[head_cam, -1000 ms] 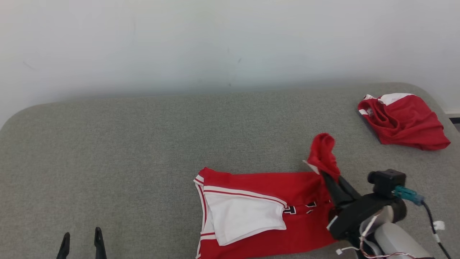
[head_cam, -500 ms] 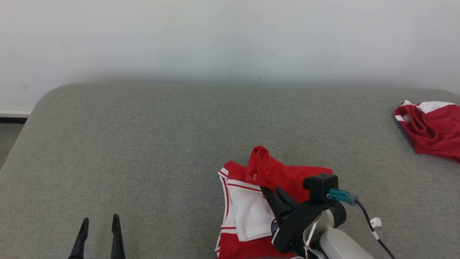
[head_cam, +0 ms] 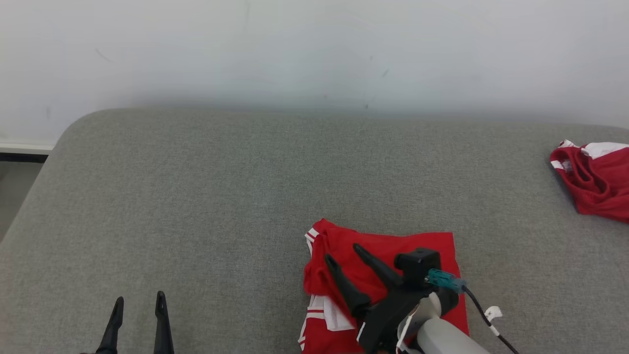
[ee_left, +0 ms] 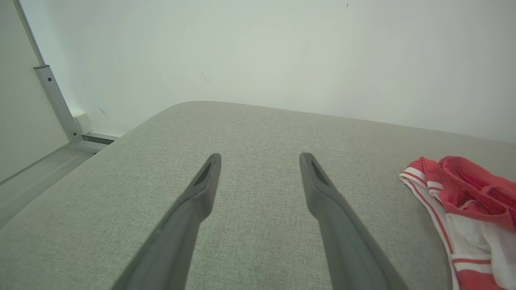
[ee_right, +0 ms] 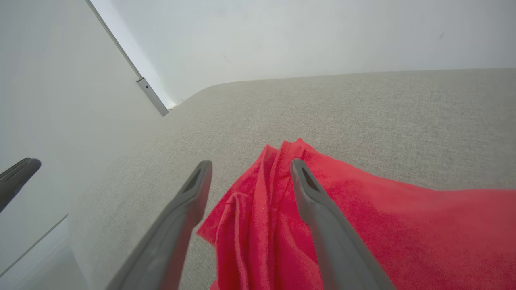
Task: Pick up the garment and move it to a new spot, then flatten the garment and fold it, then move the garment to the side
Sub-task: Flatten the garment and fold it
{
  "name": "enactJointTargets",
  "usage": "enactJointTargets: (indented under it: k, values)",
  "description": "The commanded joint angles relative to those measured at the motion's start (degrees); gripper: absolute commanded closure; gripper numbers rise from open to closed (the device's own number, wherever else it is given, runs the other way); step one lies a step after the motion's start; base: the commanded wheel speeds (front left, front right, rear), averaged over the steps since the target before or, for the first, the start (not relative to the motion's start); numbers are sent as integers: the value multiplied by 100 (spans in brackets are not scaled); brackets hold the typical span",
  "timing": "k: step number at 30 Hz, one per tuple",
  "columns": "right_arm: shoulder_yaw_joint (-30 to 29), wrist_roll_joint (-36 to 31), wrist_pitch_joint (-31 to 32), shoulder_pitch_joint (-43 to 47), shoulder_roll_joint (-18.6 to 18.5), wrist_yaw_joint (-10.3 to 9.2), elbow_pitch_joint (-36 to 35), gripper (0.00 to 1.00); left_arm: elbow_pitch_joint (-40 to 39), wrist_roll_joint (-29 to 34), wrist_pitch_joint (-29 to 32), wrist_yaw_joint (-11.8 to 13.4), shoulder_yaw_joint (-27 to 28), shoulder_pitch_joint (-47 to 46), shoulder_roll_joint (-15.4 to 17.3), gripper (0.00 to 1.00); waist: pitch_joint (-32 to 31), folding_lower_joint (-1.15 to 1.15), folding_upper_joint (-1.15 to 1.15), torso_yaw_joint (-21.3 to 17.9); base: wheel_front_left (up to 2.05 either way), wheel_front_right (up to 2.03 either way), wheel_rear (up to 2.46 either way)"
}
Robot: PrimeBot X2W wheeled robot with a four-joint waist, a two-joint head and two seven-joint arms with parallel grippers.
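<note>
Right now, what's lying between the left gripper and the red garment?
Only bare grey cushion: the head view shows nothing else from the left gripper to the red garment, and the left wrist view agrees.

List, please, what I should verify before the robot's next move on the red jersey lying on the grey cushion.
1. Right pincer open: ok, its jaws stand spread above the red jersey.
2. Cloth free of its fingers: cannot tell; in the right wrist view one finger overlaps the fold.
3. Fold lies flat: not ok; the jersey's left edge is bunched, with white trim poking out below.
4. Left pincer open and empty: ok, over bare grey cushion.
5. Room to the side: ok on the robot's left; a second red garment lies far right.
</note>
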Motion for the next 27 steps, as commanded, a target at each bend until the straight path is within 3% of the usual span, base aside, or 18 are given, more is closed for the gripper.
enactJointTargets:
  k: [1,7,13,27]
  values:
    - [-12,47,-92,-43,-88,-16,-58,0,-17,-16,-18,30,4,33,-7,0,-40,0,0,-49,0,0,0]
    - [-292,109,-386,130,-632,-16,-570,0,-49,1,-17,11,102,134,-7,0,-127,0,0,-202,0,0,0]
    - [-1102,-6,-550,643,-1005,-16,-1139,0,-126,59,-18,-35,248,227,-6,0,-194,0,0,-336,0,0,0]
    - [-2801,-868,-619,2085,-586,-16,-2385,0,-440,374,-18,-98,442,440,-7,0,-309,0,0,-715,0,0,0]
